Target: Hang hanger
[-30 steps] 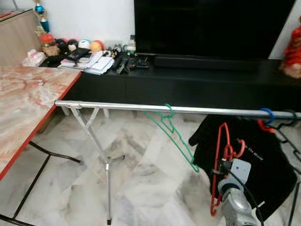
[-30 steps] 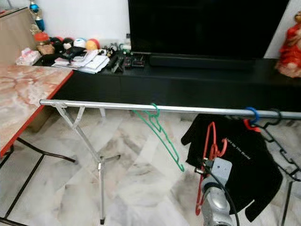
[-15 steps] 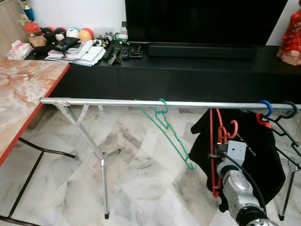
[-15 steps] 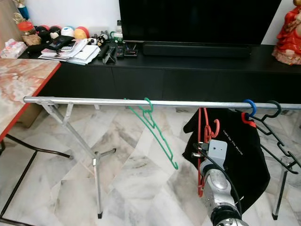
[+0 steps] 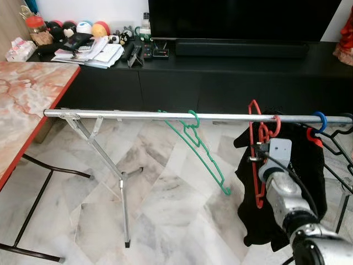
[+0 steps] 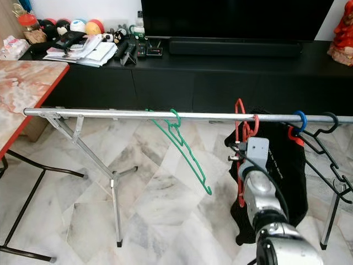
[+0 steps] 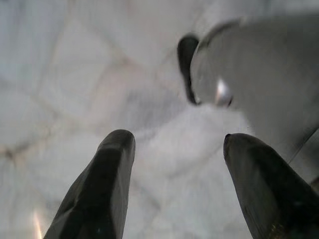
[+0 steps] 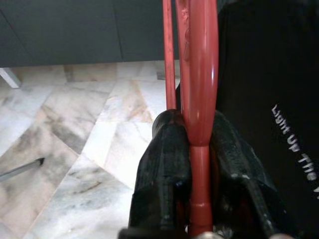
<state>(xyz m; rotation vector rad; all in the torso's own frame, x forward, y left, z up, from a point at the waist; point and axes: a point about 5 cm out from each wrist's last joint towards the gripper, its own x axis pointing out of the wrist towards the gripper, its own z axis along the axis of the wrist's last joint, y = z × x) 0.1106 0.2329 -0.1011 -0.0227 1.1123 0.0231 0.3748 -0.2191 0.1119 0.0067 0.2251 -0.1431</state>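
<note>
Right gripper (image 8: 192,149) is clamped tight on the red hanger (image 5: 255,160), fingers pressed to either side of its shaft. The hanger is raised to the metal rail (image 5: 138,115), its hook at the rail just beside the black shirt (image 5: 309,182); whether the hook rests on the rail cannot be told. A green hanger (image 5: 201,152) hangs from the rail further left. Left gripper (image 7: 174,189) hangs idle over the marble floor (image 5: 165,187), fingers spread wide and holding nothing

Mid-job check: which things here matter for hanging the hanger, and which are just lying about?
Job:
red hanger, clamped in right pincer
rail

Lying about:
green hanger
black shirt
marble table
papers
left pincer, idle
</note>
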